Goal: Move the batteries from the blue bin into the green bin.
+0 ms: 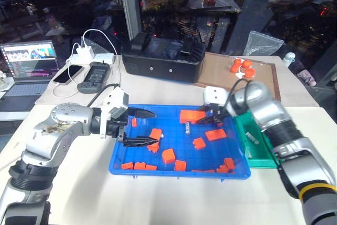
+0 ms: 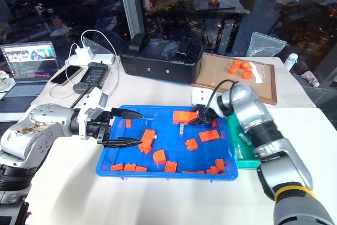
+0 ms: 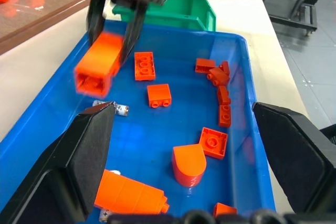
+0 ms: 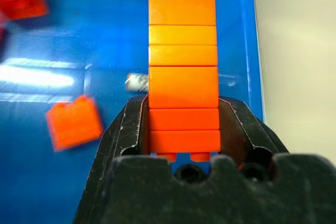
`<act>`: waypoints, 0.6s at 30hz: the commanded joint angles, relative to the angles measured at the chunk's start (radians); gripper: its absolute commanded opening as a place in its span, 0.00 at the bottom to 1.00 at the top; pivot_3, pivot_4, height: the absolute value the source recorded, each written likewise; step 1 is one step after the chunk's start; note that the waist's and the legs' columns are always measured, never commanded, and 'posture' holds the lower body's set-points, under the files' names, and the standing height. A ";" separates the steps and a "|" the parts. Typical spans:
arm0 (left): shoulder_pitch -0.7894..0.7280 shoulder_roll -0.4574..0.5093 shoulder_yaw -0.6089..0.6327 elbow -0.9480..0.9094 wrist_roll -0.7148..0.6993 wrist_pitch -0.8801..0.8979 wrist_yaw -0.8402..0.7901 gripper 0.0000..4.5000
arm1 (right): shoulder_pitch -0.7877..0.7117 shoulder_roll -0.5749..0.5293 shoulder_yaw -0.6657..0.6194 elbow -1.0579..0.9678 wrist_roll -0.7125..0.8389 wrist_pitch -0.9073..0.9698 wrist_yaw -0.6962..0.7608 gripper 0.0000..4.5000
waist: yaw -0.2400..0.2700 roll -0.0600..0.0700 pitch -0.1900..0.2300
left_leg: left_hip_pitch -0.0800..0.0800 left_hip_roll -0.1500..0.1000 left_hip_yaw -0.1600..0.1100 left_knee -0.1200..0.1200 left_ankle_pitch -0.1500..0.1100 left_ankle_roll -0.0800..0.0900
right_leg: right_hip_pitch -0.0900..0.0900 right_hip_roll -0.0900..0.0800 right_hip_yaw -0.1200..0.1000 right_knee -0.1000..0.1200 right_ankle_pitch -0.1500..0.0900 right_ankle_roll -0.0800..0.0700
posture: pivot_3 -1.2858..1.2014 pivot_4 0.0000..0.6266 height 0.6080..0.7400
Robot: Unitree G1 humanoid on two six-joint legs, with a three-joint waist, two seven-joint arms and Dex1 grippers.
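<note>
I see the right end effector (image 4: pixel 184 129) clamped on a long orange block (image 4: pixel 182 66) over the blue bin (image 1: pixel 124 154), centre frame. Left end effector (image 1: pixel 142 127) gapes open. No legible writing on anything.

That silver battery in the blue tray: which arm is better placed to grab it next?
Probably the left. The left gripper hangs open over the blue bin, while the right gripper is shut on an orange block beside the battery.

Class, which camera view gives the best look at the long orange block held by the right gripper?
The right wrist view: the long orange block sits large and centred between the right gripper fingers. The left wrist view shows it from farther off, hanging over the blue bin. Both eye views show it small.
</note>
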 commanded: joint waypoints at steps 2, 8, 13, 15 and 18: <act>-0.035 -0.005 -0.015 0.009 0.004 -0.023 -0.024 1.00 | 0.098 -0.088 -0.034 -0.182 0.042 0.004 0.063 0.33 | -0.002 0.000 0.000 | 0.000 0.000 0.000 0.000 0.000 0.000 | 0.000 0.000 0.000 0.000 0.000 0.000 | 0.52 0.24 1.00; -0.064 -0.006 -0.050 0.042 0.046 -0.044 -0.046 1.00 | 0.295 -0.214 -0.041 -0.446 0.147 0.181 0.144 0.33 | -0.001 0.000 0.000 | 0.000 0.000 0.000 0.000 0.000 0.000 | 0.000 0.000 0.000 0.000 0.000 0.000 | 0.52 0.24 1.00; -0.071 -0.003 -0.055 0.045 0.047 -0.043 -0.061 1.00 | 0.309 -0.248 -0.027 -0.479 0.145 0.209 0.151 0.72 | -0.004 0.000 0.000 | 0.001 0.000 -0.001 0.001 0.000 0.000 | 0.000 0.000 0.001 0.000 0.000 0.000 | 0.52 0.24 1.00; -0.072 0.002 -0.053 0.049 0.051 -0.044 -0.066 1.00 | 0.281 -0.237 -0.029 -0.455 0.141 0.205 0.144 0.89 | -0.003 -0.001 0.000 | 0.002 0.000 -0.001 0.001 0.000 0.000 | 0.000 0.000 0.001 0.000 0.000 0.000 | 0.52 0.24 1.00; -0.070 0.009 -0.046 0.048 0.053 -0.041 -0.068 1.00 | 0.200 -0.178 -0.035 -0.366 0.119 0.169 0.090 0.98 | -0.005 -0.001 0.000 | 0.002 0.000 -0.001 0.001 0.000 0.000 | 0.000 0.000 0.001 0.000 0.000 0.000 | 0.52 0.24 1.00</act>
